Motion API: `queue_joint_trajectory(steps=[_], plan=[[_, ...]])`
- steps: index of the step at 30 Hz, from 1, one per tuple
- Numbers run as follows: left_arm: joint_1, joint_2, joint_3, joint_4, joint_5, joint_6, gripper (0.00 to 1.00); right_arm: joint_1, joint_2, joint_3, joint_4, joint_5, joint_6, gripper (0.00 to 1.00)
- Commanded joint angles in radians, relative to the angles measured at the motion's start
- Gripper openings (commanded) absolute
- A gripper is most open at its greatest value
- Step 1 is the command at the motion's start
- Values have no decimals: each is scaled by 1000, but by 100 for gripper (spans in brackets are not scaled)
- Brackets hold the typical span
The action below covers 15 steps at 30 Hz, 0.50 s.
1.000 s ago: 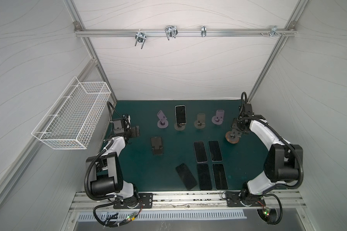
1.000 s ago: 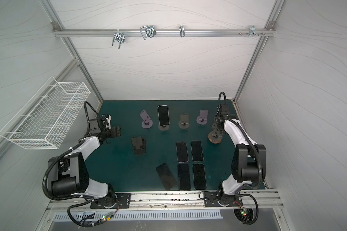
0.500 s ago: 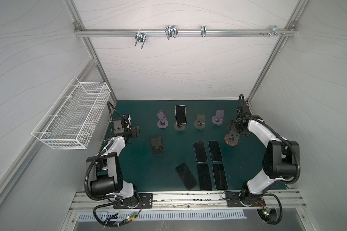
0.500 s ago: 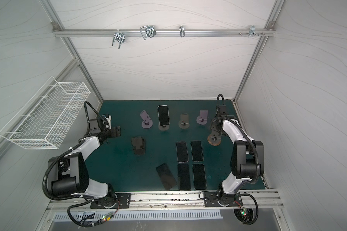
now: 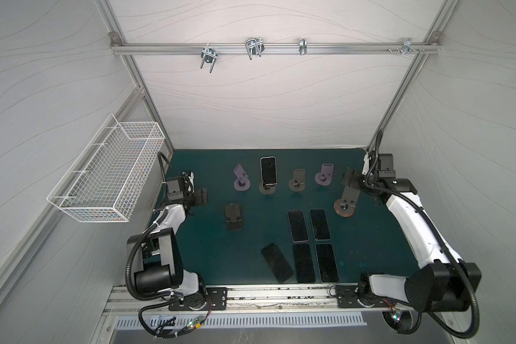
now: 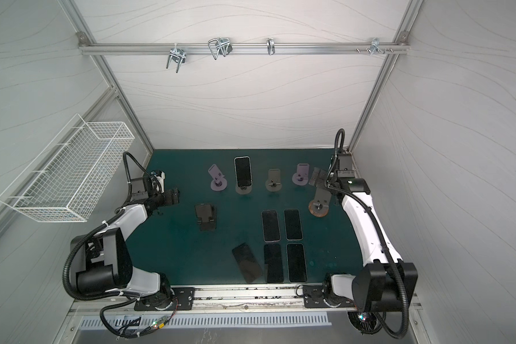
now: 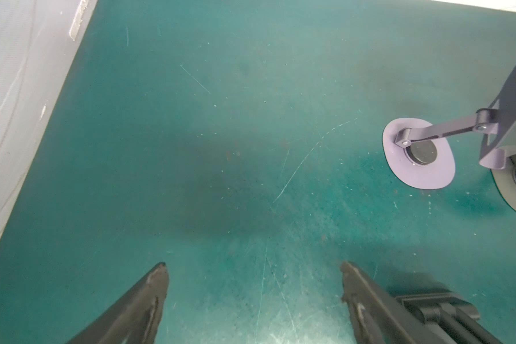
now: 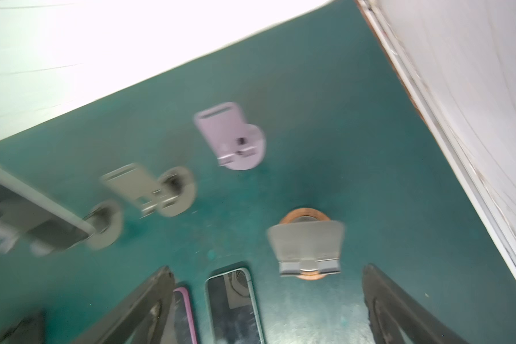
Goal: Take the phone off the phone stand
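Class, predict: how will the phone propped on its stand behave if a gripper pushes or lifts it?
The phone looks rigid and glossy, so probably slippery. It leans on a small-based stand, so a push may tip both.

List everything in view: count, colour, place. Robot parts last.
phone: one, dark screen, upright in back row
phone stand: one, grey, under it
empty stands: five, two purple, tan, copper-based, black, around the mat
flat phones: five, dark, front centre
mat: one, green, floor
wire basket: one, white, left wall
rail: one, silver, overhead with hooks
left fingers: two, black, open over bare mat
right fingers: two, black, open near copper-based stand
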Motion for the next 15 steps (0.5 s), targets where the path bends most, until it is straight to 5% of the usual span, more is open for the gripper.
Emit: queue_joint_trajectory(steps=[1, 15], plan=[[11, -24, -4, 37, 34, 15, 92, 86, 31, 61, -39, -14, -14, 99], [31, -58, -38, 63, 85, 14, 100, 433, 332, 304, 78, 104, 71, 99]])
